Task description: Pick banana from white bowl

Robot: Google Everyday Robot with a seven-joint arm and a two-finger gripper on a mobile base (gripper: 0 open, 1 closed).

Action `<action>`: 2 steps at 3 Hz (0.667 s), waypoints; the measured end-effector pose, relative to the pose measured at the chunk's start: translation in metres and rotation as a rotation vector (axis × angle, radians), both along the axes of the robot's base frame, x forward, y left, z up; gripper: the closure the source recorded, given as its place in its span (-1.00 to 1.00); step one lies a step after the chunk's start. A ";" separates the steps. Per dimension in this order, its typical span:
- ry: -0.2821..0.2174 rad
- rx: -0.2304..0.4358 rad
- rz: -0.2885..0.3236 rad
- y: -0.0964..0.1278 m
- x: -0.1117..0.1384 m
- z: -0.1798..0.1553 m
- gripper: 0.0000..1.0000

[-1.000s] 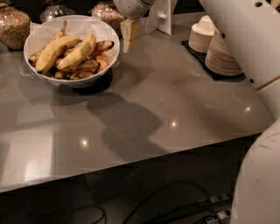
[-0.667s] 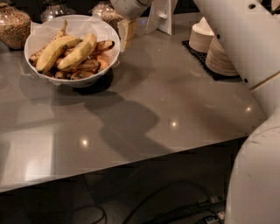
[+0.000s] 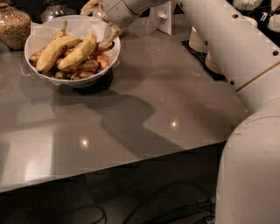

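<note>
The white bowl [image 3: 72, 81], lined with white paper, stands at the far left of the grey table. Two large yellow bananas lie on top of smaller brown-bruised ones. The cleaner, brighter banana [image 3: 51, 51] lies on the right; a blotchier banana [image 3: 81, 50] lies beside it on the left. My gripper [image 3: 110, 36] hangs from the white arm at the bowl's right rim, just above the fruit there and to the right of both large bananas. It holds nothing that I can see.
A glass jar of grains [image 3: 14, 25] stands left of the bowl, a second jar [image 3: 54, 8] behind it. Stacked beige paper bowls [image 3: 200, 43] sit on a black mat at the right. A white card stand [image 3: 159, 18] is behind. Cables lie on the floor below the table's front edge.
The gripper has moved left and down, from behind the bowl's right side to over its right rim. The bowl and bananas have not moved.
</note>
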State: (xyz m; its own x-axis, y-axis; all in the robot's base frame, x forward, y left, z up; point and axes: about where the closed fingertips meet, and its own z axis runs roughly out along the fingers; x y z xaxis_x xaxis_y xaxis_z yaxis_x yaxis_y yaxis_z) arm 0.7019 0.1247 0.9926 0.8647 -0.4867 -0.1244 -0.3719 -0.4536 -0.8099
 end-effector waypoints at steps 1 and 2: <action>0.032 0.017 0.033 0.012 -0.002 -0.013 -0.14; 0.059 0.026 0.065 0.021 -0.003 -0.025 -0.12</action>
State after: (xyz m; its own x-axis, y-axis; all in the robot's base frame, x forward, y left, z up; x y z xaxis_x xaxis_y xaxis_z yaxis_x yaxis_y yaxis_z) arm 0.6985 0.1462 0.9672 0.8849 -0.4261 -0.1882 -0.3902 -0.4576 -0.7990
